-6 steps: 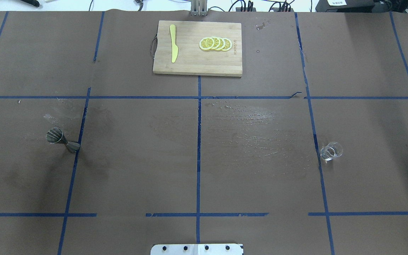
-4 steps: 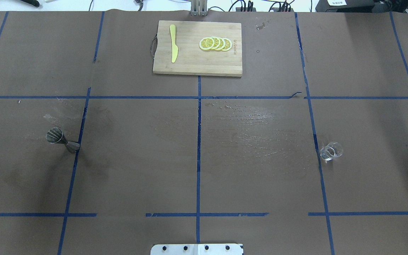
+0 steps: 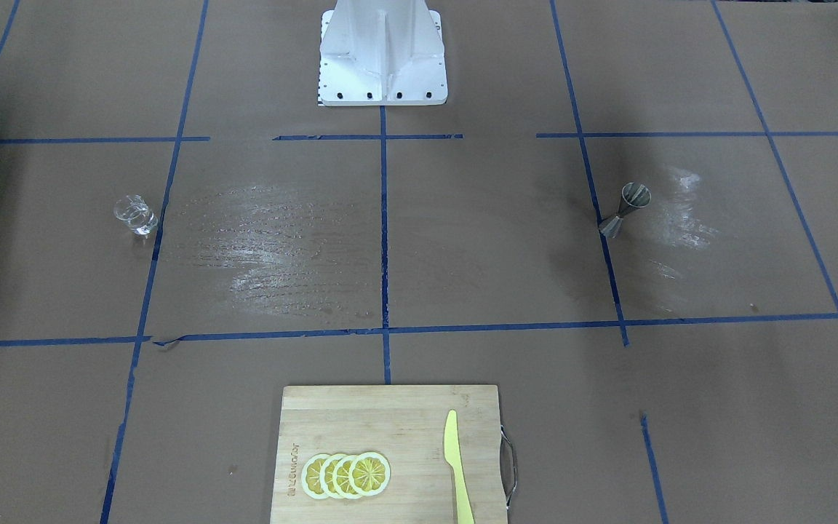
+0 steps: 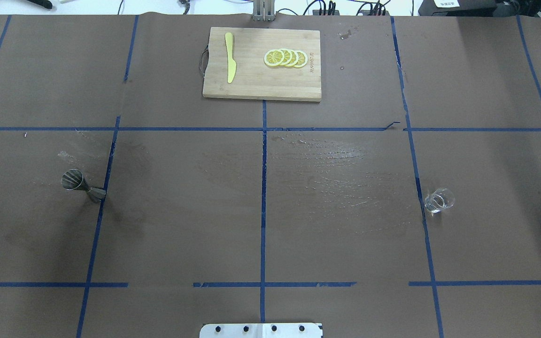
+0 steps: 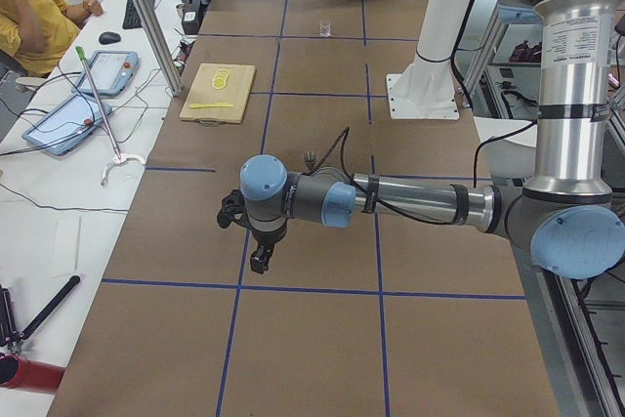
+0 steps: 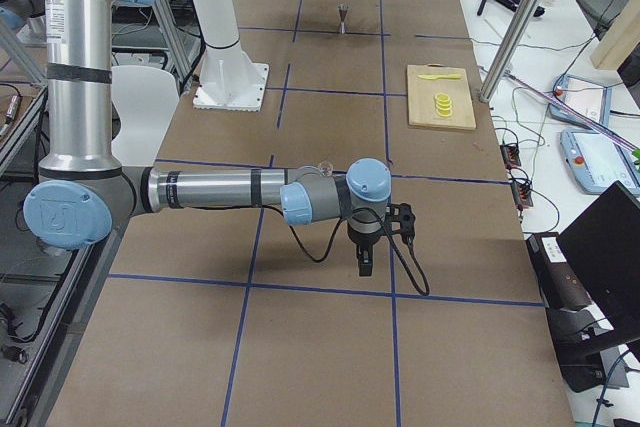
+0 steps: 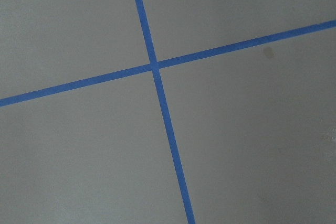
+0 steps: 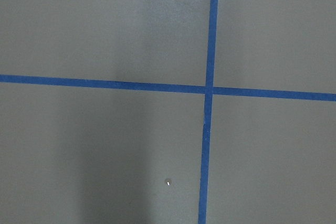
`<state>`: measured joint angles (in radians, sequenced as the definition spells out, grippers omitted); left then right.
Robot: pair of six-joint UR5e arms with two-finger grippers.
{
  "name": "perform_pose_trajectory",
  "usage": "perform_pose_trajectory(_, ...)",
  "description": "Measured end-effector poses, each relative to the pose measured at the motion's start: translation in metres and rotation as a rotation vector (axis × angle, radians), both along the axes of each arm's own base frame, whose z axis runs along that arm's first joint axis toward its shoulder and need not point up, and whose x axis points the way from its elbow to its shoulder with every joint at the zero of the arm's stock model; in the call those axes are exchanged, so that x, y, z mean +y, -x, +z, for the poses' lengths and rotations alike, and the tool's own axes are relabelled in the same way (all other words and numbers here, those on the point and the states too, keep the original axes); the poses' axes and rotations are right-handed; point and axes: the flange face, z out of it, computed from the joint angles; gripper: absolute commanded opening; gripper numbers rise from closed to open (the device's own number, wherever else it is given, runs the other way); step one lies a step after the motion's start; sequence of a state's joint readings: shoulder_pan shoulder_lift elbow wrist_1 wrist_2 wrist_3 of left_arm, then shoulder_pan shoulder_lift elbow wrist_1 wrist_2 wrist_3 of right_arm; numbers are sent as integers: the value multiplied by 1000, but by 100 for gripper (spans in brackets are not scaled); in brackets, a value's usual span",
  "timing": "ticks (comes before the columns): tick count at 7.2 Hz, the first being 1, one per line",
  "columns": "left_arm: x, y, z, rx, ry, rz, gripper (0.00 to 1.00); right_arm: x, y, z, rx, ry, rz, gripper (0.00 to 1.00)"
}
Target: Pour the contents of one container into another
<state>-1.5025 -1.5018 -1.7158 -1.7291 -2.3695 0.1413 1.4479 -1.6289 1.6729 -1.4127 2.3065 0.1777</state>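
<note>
The clear glass cup (image 4: 438, 200) stands upright on the table's right side, also seen in the front view (image 3: 135, 215). The grey steel jigger (image 4: 81, 185) stands upright on the left side, beside a blue tape line (image 3: 626, 209). Neither gripper appears in the overhead or front views. My left gripper (image 5: 259, 261) hangs pointing down over the table, nearer than the jigger (image 5: 310, 157). My right gripper (image 6: 363, 265) hangs likewise, nearer than the cup (image 6: 324, 167). I cannot tell whether either is open or shut. Both wrist views show only brown paper and tape.
A wooden cutting board (image 4: 261, 89) lies at the table's far middle, carrying a yellow knife (image 4: 229, 57) and lemon slices (image 4: 285, 57). The robot's white base (image 3: 382, 51) stands at the near middle edge. Wet streaks (image 4: 327, 173) mark the paper.
</note>
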Motion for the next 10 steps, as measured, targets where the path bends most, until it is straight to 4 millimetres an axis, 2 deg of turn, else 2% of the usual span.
perform_pose_trajectory(2,33,-2,11,64,-126,12,100,2,1,1,-3,4,0,100)
perform_pose_trajectory(4,55,-23,-2,164,-211,6,100,2,1,0,-4,6,3,100)
perform_pose_trajectory(6,69,-75,-36,288,-188,-33,100,-1,1,-4,-3,-2,6,100)
perform_pose_trajectory(8,82,-150,-91,353,-109,-146,100,-2,2,-5,-3,-4,6,100)
perform_pose_trajectory(10,109,-228,-142,385,-80,-294,100,-3,3,-6,-3,-6,4,100)
